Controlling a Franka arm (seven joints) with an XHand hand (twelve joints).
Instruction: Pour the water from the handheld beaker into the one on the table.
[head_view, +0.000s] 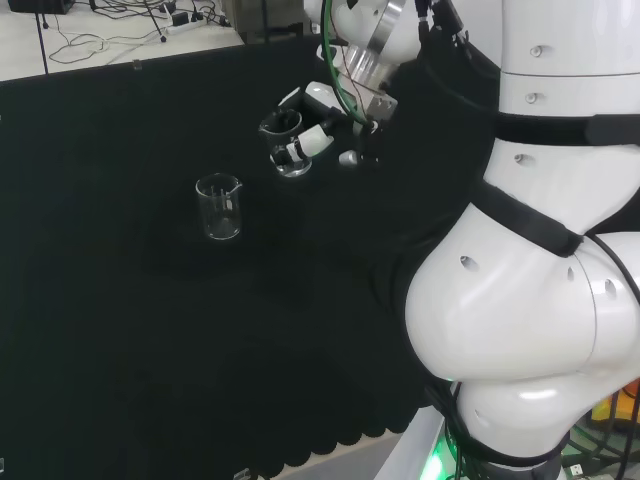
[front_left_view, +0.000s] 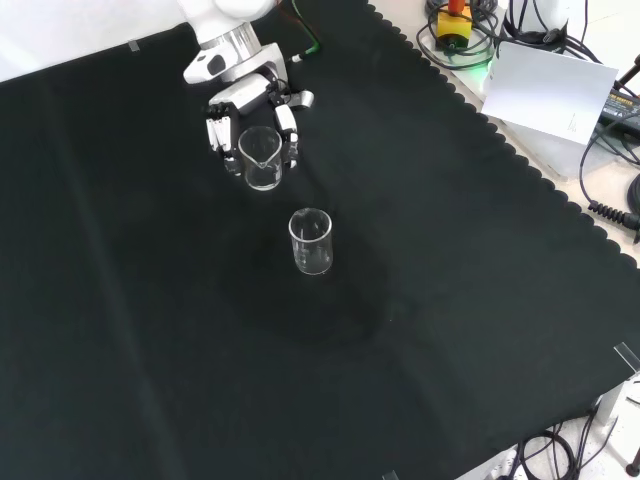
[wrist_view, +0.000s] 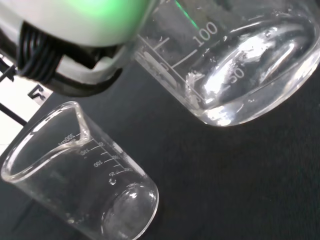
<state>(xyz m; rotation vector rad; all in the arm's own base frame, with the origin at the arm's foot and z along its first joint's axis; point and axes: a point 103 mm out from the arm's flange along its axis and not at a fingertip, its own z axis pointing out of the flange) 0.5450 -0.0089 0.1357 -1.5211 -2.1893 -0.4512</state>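
We had the hand (front_left_view: 250, 115) curled around the handheld beaker (front_left_view: 261, 158), holding it roughly upright above the black cloth (front_left_view: 150, 330). Up close from the wrist we could see clear water (wrist_view: 250, 75) pooled in its bottom. The beaker on the table (front_left_view: 311, 241) stood upright on the cloth, near the held one but not touching; in the front view it sat just below and to its right.

The arm (head_view: 530, 300) is all chunky glossy white shells with black bands at the joints and little screw dimples. A green cable (head_view: 330, 60) runs down to the black-and-white hand (front_left_view: 250, 115), silver collar above it.
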